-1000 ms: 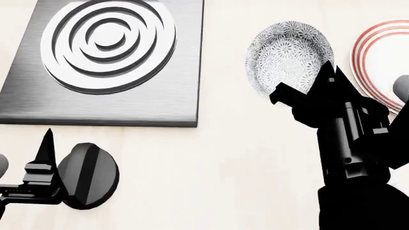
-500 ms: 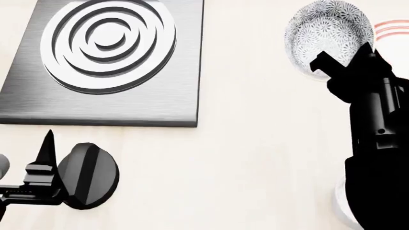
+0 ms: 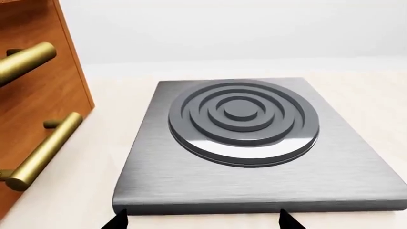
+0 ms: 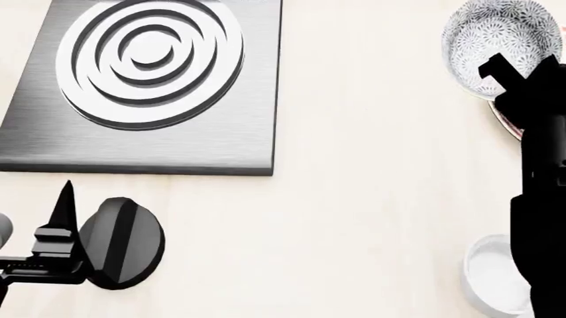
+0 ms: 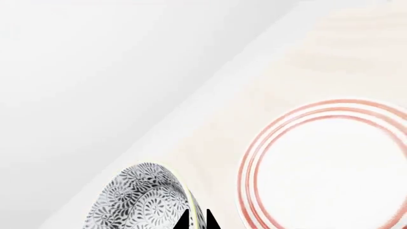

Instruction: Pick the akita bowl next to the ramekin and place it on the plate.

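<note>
The carry is under way: the right gripper (image 4: 506,74) has the akita bowl (image 4: 500,41) pinched by its rim, one finger inside and one outside, and holds it up near the far right corner of the worktop (image 4: 372,199). In the right wrist view the two fingertips sit almost together on the thin rim of the bowl, which hangs tilted, its patterned inside showing. The grip is narrow and closed on the wall of the bowl.

The plate (image 5: 330,167) lies flat on the worktop near the right edge — in the head view only a sliver of its red-striped rim peeks out just below the bowl, beside the arm. From the wrist camera the plate looks bare, and the bowl is beside it, not yet over its middle.

The ramekin (image 4: 495,275) stands at the near right edge, well apart from the bowl, partly hidden by the right arm.

The left gripper (image 3: 200,220) hangs idle over the near left part of the worktop, its fingertips spread wide and empty, facing the near edge of the grey burner plate (image 4: 146,86).

Next, I judge, the bowl needs carrying a little further over the plate's centre, levelling so its foot faces down, lowering until it rests, and only then a release — a tilted drop could roll it off.
</note>
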`<state>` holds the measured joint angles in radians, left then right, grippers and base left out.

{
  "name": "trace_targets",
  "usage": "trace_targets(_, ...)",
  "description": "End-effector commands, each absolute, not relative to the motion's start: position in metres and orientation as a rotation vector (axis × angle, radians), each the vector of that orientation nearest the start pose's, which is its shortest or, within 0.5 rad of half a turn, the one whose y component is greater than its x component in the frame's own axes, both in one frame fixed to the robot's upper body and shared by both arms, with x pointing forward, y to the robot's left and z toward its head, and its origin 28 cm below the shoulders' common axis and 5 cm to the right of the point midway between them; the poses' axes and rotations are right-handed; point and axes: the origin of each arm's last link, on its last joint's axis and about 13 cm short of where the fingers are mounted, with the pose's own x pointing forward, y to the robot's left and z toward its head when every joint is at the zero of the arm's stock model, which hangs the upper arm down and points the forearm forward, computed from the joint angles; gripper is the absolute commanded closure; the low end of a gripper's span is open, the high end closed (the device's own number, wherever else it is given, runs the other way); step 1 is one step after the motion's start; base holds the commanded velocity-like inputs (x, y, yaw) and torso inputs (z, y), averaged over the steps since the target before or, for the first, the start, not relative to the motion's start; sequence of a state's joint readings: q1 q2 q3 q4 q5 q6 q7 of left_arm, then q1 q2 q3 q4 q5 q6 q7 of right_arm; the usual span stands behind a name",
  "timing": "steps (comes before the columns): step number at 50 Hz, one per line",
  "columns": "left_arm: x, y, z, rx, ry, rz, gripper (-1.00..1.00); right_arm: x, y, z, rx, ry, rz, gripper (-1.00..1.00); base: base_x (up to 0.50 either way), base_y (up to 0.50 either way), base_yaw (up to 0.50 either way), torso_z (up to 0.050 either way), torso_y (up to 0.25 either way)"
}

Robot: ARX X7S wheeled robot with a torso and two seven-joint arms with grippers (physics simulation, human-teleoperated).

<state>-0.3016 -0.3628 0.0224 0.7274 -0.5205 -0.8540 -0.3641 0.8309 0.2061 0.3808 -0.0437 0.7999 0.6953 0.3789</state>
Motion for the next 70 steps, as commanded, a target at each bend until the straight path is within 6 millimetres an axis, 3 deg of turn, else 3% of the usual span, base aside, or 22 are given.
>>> trace_targets(1, 0.218, 0.233, 0.171, 0.003, -0.117, -0.009, -1.00, 0.328, -0.192, 0.243, 0.757, -0.270, -0.211, 1.00, 0.00, 0.00, 0.00, 0.000, 0.000)
trace_targets(48, 0.220, 0.234, 0.169, 0.006, -0.109, -0.003, -1.00, 0.362, -0.232, 0.253, 0.863, -0.255, -0.438, 1.00, 0.00, 0.00, 0.00, 0.000, 0.000)
trace_targets(70, 0.220, 0.233, 0.165, 0.002, -0.097, -0.008, -1.00, 0.381, -0.237, 0.253, 0.891, -0.220, -0.483, 1.00, 0.00, 0.00, 0.00, 0.000, 0.000)
